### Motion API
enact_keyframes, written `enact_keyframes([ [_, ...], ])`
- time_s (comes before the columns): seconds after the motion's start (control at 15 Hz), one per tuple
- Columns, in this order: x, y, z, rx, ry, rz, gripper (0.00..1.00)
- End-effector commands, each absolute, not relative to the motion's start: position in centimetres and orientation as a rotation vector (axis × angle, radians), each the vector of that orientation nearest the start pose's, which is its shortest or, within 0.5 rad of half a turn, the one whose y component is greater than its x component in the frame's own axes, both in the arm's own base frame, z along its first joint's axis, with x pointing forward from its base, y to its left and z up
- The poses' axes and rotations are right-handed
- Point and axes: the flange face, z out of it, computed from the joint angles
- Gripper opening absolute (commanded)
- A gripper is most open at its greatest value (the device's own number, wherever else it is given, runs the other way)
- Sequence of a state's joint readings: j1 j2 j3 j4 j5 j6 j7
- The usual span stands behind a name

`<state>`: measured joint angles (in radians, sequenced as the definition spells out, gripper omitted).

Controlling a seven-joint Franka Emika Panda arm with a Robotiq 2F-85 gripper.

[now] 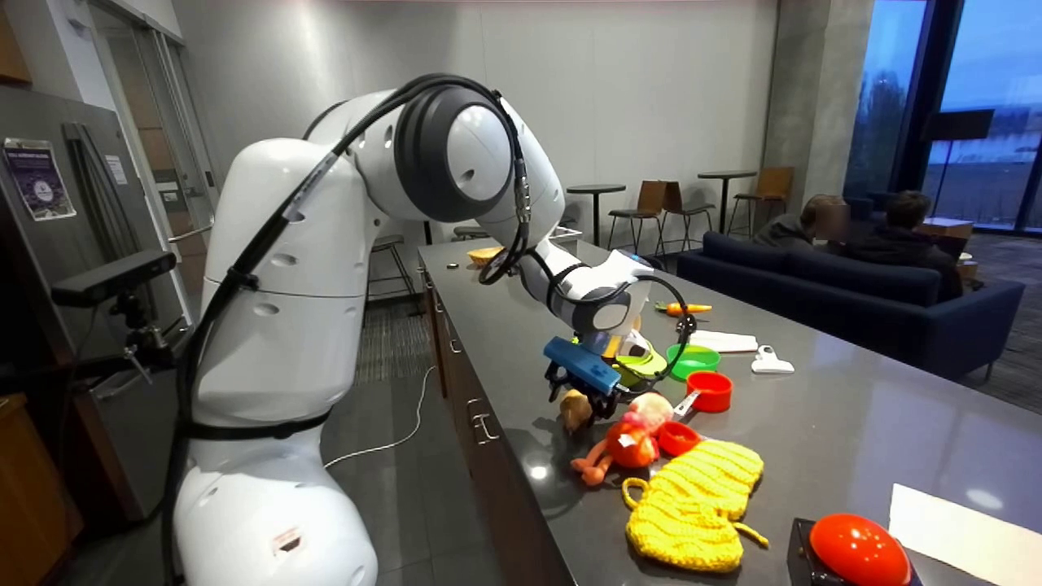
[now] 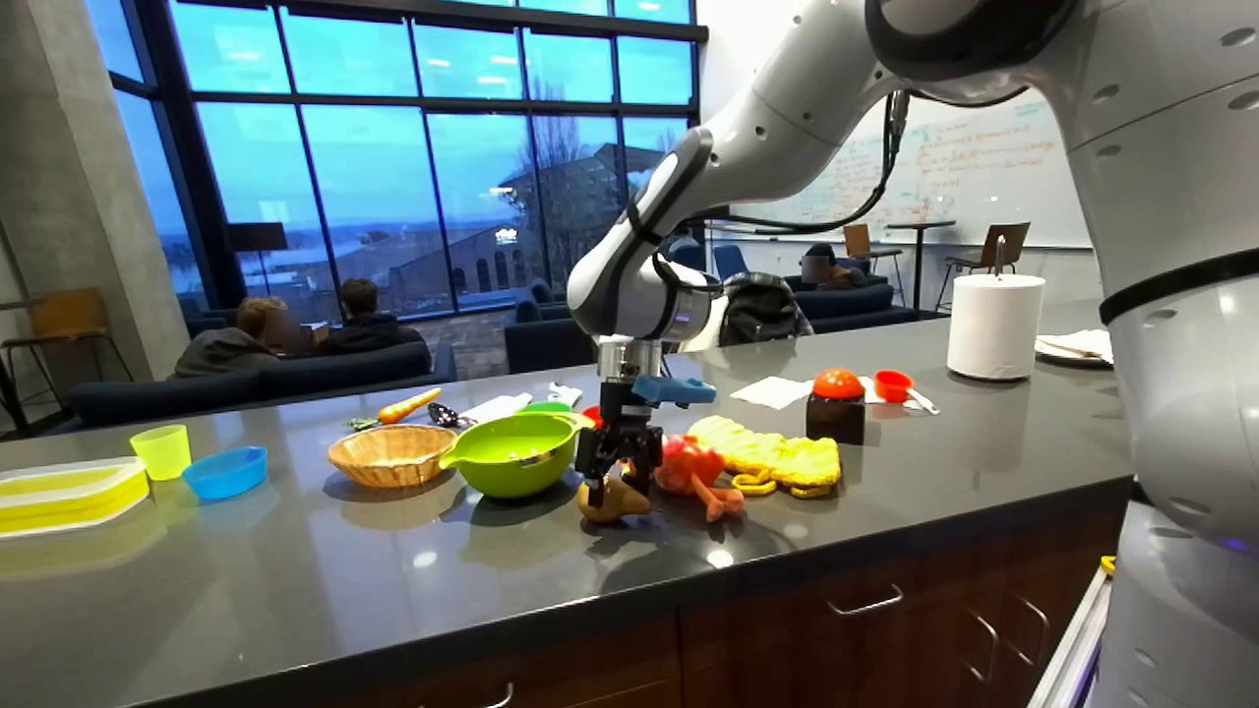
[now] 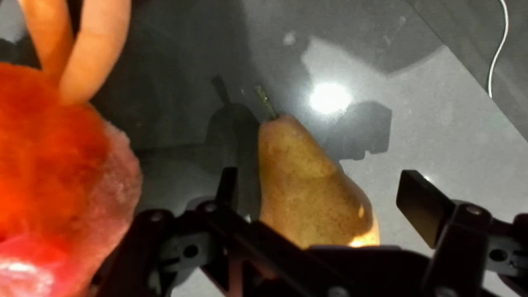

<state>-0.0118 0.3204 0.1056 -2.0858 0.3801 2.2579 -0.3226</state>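
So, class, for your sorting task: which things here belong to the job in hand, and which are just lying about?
Job in hand, it seems:
pear, not gripped
claw, open, jaws either side of it

Seemingly just lying about:
red toy, beside the pear
yellow knitted item
green bowl
wicker basket
blue bowl
carrot
red-domed button

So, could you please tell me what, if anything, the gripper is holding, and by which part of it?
Nothing is held. The gripper stands open around the brown pear, with a gap between it and both fingers in the wrist view.
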Motion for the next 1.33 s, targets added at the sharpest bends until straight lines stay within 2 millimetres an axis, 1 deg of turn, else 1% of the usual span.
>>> enact_keyframes([
  [0.0,56.7,6.2,26.1,-2.769,-0.193,0.159,0.68],
  [0.13,56.6,6.2,26.1,-2.761,-0.180,0.159,0.54],
  [0.2,56.6,6.2,26.1,-2.760,-0.174,0.159,0.44],
  [0.33,56.5,6.2,26.2,-2.759,-0.168,0.159,0.30],
  [0.47,56.4,6.4,26.4,-2.762,-0.170,0.161,0.27],
  [0.53,56.4,6.4,26.4,-2.764,-0.172,0.160,0.25],
  [0.87,56.2,6.7,27.2,-2.781,-0.181,0.157,0.23],
  [1.27,55.9,7.3,29.0,-2.808,-0.190,0.132,0.22],
])
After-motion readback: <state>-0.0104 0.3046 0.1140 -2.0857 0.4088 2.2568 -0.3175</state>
